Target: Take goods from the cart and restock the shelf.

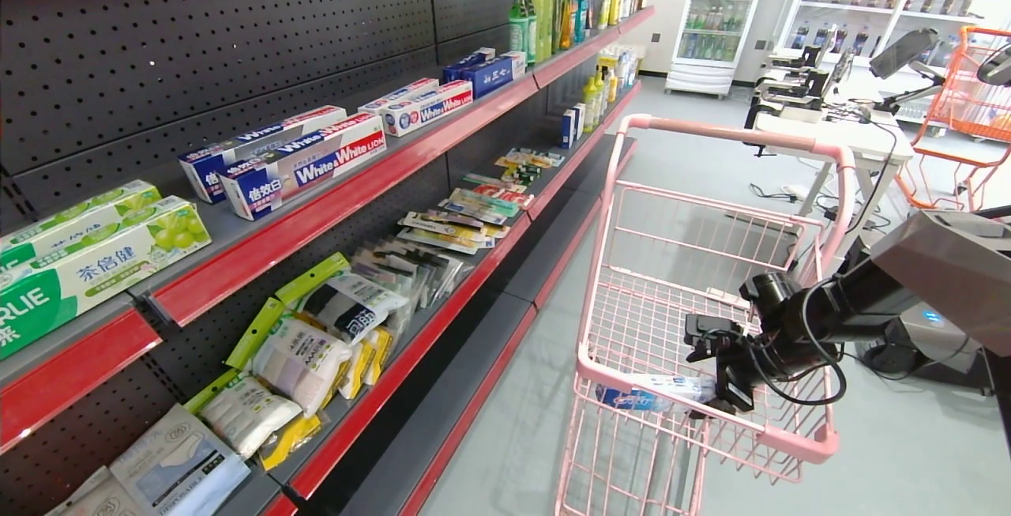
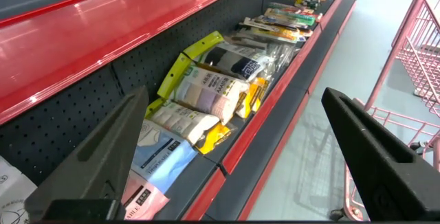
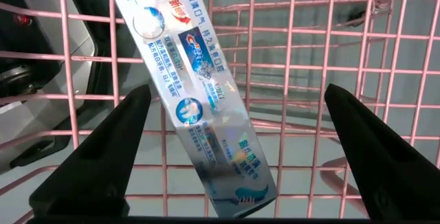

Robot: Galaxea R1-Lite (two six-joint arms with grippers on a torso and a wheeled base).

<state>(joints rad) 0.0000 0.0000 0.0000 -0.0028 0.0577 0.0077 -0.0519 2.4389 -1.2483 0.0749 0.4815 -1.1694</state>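
The pink cart [image 1: 594, 263] is parked in the aisle right beside the shelf [image 1: 355, 192], with its wire basket open at the top. One toothpaste box [image 1: 655, 391] is left lying flat in the near end of the basket, close to the near rim. It's a long, shiny box in white and blue.

The right hand [image 1: 715, 386] is lowered into that same end of the cart. From the right wrist camera, the right hand [image 3: 237, 90] is seen spread wide, with the toothpaste box [image 3: 199, 93] lying at a slant between the two fingers on the cart's wire floor [image 3: 309, 66]. Contact can't really be made out from here; it looks like nothing is pinched yet.

The left hand [image 2: 234, 93] is also held wide, with nothing in it. It's pointed along the shelf's middle tier [image 2: 289, 100], and a corner of the cart [image 2: 419, 59] is caught at the side.

On the shelf, green toothpaste boxes [image 1: 87, 255] and blue-and-white toothpaste boxes [image 1: 300, 160] are lined up on the upper tier, with tall bottles [image 1: 545, 10] at the far end. Bagged packets [image 1: 316, 342] are stacked on the middle tier, seen too from the left wrist [image 2: 206, 93], and flat carded packs [image 1: 466, 216] are laid out farther along.
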